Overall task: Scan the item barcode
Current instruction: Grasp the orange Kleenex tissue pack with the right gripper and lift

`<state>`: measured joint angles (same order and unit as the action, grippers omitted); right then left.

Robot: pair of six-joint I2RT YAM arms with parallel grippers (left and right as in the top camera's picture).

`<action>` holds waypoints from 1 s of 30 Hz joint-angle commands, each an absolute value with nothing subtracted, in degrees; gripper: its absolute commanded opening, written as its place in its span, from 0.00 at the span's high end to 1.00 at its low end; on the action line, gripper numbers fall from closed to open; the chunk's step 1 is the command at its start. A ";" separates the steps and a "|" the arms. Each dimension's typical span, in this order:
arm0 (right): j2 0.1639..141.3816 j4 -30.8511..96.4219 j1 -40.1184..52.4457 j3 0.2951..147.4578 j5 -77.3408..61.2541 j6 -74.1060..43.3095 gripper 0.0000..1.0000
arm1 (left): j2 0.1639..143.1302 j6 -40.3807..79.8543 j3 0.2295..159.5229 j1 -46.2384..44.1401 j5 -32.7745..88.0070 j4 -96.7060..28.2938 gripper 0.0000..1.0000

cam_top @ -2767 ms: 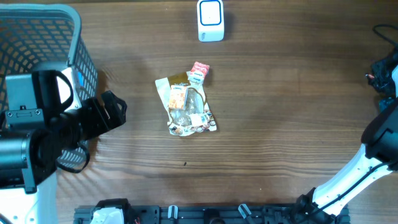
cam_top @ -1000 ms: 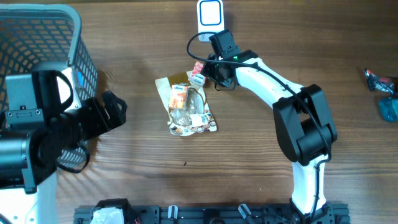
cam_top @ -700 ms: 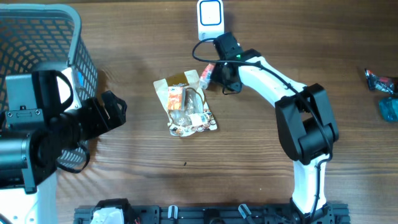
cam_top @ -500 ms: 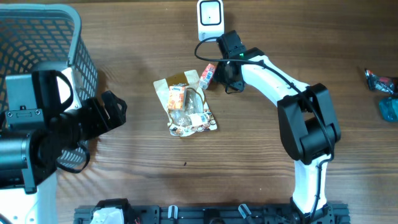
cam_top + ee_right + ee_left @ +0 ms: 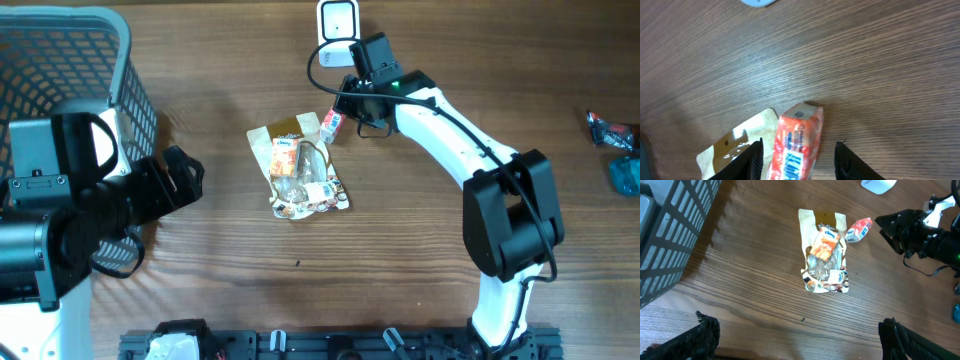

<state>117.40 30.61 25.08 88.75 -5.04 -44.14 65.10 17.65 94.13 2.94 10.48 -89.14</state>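
Tissue pack (image 5: 332,124), small, red-orange with a white end, lies on its narrow side on the wooden table (image 5: 420,260). It sits at the top right corner of a gold snack pouch (image 5: 298,170), touching or almost touching it; can't tell which. The pouch is flat, with printed labels on its front.

The right end effector (image 5: 798,150) is over the pack and released. In the right wrist view both black fingers (image 5: 756,159) straddle the pack, with the pouch showing on the left and table on the right between pad and wrapper, so no grip. The pack's short white end points away from the wrist.

A white scanner (image 5: 338,20) stands near the far table edge, just beyond the right arm's wrist. The pack is near it but apart, not under it.

The left end effector (image 5: 796,322) is spread wide and holds nothing. It is on the left side of the table beside a grey mesh basket (image 5: 60,50), well apart from the pack and the pouch. Its camera looks across at both of them.

At the far right edge of the table are a dark wrapped item (image 5: 608,130) and a teal one (image 5: 625,175), both too small to identify.
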 commanded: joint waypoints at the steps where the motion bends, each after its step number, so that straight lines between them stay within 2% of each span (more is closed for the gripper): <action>1: 119.94 29.91 25.96 88.55 -6.72 -46.70 0.58 | 65.25 16.91 94.65 2.68 10.37 -88.99 0.00; 4: 122.19 25.12 27.55 88.55 -13.06 -43.53 0.62 | 65.25 16.91 94.65 2.68 10.37 -88.99 0.00; 10: 122.89 23.20 30.96 88.88 -13.91 -39.81 0.61 | 65.25 16.91 94.65 2.68 10.37 -88.99 0.00; 17: 115.96 32.23 28.97 93.60 -8.54 -31.64 0.45 | 65.25 16.91 94.65 2.68 10.37 -88.99 0.00; 20: 113.97 35.31 27.38 93.65 -2.09 -31.31 0.43 | 65.25 16.91 94.65 2.68 10.37 -88.99 0.00; 24: 115.85 35.53 25.91 93.21 -1.26 -25.21 0.36 | 65.25 16.91 94.65 2.68 10.37 -88.99 0.00; 30: 123.13 33.50 25.12 93.21 -1.83 -24.12 0.39 | 65.25 16.91 94.65 2.68 10.37 -88.99 0.00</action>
<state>118.21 34.44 25.17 92.55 -2.55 -25.91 65.10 17.65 94.13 2.94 10.50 -89.14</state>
